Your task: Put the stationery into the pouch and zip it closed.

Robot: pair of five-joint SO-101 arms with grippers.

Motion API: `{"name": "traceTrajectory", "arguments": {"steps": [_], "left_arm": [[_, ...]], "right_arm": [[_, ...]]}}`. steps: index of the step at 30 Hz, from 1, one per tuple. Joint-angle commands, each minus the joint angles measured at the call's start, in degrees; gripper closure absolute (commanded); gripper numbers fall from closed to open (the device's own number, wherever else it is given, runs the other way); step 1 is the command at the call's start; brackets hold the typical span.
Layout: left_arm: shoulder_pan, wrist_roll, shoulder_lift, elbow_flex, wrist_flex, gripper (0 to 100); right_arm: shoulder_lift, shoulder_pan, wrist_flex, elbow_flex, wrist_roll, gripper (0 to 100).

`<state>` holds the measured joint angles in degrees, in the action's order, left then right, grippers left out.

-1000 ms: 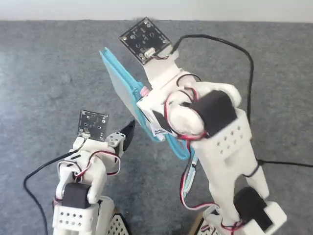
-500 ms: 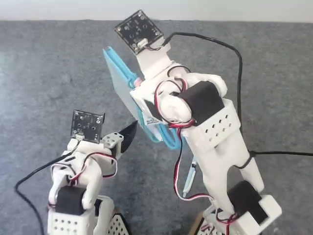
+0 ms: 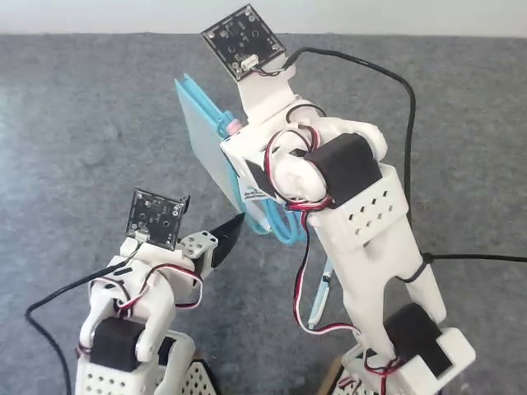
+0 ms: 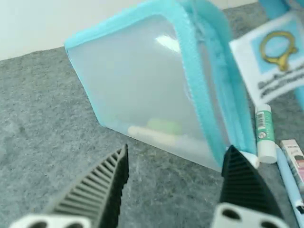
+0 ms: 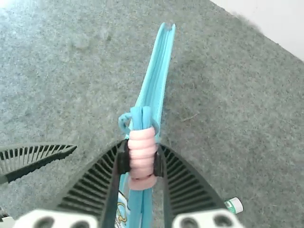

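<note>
Two end effectors: right end effector (image 5: 141, 152) clamped on the pouch (image 5: 154, 80) at its pink loop (image 5: 141, 164), holding it upright on edge. Left end effector (image 4: 178, 152) wide open, empty, facing the pouch's clear side. White-green tube (image 4: 263, 135) and blue pen (image 4: 285, 171) lie on the counter (image 4: 38, 137) just beyond one left fingertip

One pouch (image 4: 142, 80), one glue stick (image 4: 263, 130), one pen (image 4: 286, 173), and two hands: left hand (image 4: 178, 151), right hand (image 5: 141, 145).

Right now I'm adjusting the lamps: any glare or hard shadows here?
Left wrist view: one small glare patch on the clear face of the pouch, things inside visible. High view: no hard shadows on the mat. Right wrist view: even light, no glare.
</note>
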<state>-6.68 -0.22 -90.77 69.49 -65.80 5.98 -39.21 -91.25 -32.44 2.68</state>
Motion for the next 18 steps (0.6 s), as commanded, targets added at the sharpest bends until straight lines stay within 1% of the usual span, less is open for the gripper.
{"name": "traceTrajectory", "arguments": {"steps": [1,8,14,16,18], "left_arm": [[-0.35,1.05,-0.26,-3.21,-0.53,70],[-0.44,1.14,-0.26,-2.24,0.00,70],[-0.44,1.05,-0.26,6.29,10.37,70],[-1.67,1.05,-0.26,6.73,10.55,70],[-3.60,1.32,-0.26,5.41,8.44,70]], "right_arm": [[0.31,0.84,1.54,-3.34,-0.88,99.2],[0.31,0.57,1.54,-3.34,-3.34,99.2],[0.31,0.48,1.54,-3.34,-5.19,99.2],[0.31,0.48,1.54,-3.16,-5.27,99.2],[0.31,0.48,1.54,-3.16,-5.27,99.2]]}}
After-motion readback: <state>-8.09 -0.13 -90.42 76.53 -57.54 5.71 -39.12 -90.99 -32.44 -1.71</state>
